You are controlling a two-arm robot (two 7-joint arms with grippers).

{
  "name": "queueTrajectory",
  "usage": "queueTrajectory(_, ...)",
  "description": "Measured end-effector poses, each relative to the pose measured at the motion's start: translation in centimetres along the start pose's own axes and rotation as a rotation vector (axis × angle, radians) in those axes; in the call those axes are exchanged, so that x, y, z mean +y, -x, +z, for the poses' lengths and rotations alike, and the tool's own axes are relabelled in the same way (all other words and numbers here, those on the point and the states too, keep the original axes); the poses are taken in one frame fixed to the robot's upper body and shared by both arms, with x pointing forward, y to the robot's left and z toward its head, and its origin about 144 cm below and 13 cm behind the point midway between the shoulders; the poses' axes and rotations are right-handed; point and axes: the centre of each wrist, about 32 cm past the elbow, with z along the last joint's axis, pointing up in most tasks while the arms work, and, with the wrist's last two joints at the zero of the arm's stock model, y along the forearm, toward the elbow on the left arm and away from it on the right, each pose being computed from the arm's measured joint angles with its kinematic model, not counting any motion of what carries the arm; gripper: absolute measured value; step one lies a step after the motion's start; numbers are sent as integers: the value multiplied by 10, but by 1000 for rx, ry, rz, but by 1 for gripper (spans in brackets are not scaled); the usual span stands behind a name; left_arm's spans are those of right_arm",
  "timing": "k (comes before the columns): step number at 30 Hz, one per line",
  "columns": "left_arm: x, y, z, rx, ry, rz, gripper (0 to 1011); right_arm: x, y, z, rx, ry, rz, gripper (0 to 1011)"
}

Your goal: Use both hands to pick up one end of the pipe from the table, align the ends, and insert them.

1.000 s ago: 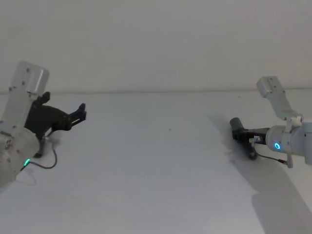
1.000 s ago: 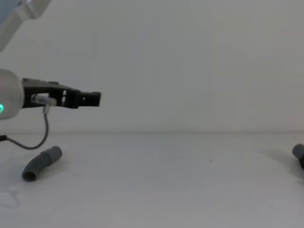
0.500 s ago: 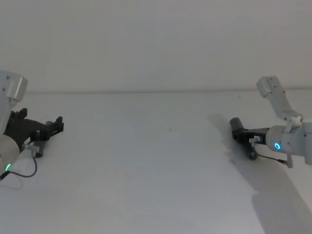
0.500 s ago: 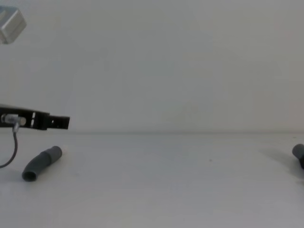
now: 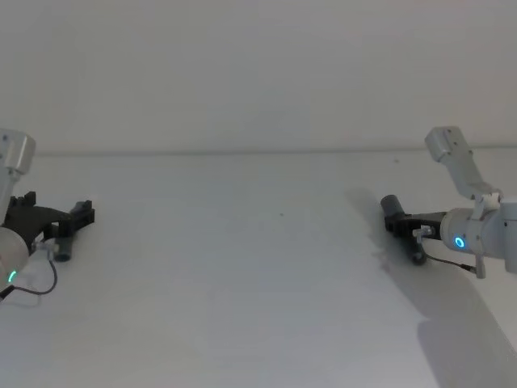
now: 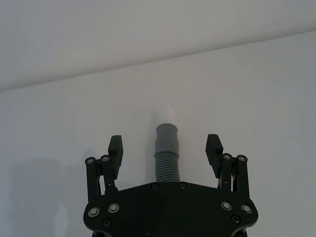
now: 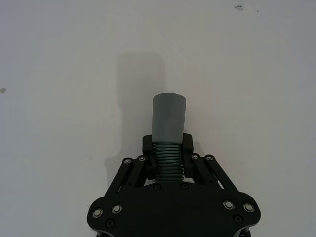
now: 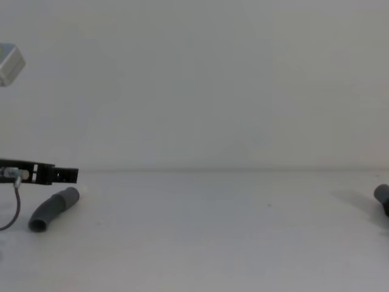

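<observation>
The left gripper (image 6: 165, 144) is held low at the left edge of the tabletop (image 5: 242, 291), jaws spread wide. In the left wrist view its fingers stand on either side of the left piece (image 8: 53, 208), apart from it. In the chest view the gripper sits just above the piece. The piece lies flat on the tabletop, slightly bent, with its whitish tip (image 6: 167, 115) pointed away from the gripper. It is not yet grasped.

The right gripper (image 7: 168, 143) is near the right edge, jaws closed on the ribs (image 7: 167, 165) of the right piece (image 5: 391, 205). The smooth cuff (image 7: 169, 117) projects beyond the fingers. Whether this piece is clear of the tabletop cannot be told.

Handling, judged:
- Both pieces are taken to be light plastic.
- The ribbed length is likely to flex, while cuff and tip are stiffer.
- Hold is best taken on the ribs just behind the end, so the end stays aimed and the corrugation resists slipping.
- A round body may roll when touched, so the jaws should be centred before closing.
</observation>
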Motion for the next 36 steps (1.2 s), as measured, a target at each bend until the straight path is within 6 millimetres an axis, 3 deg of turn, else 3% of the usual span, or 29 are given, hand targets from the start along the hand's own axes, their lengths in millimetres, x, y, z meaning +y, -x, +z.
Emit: queueTrajectory(36, -43, -7, 13, -41, -180, -47, 1001, 0, 0, 0, 0, 0, 0, 286)
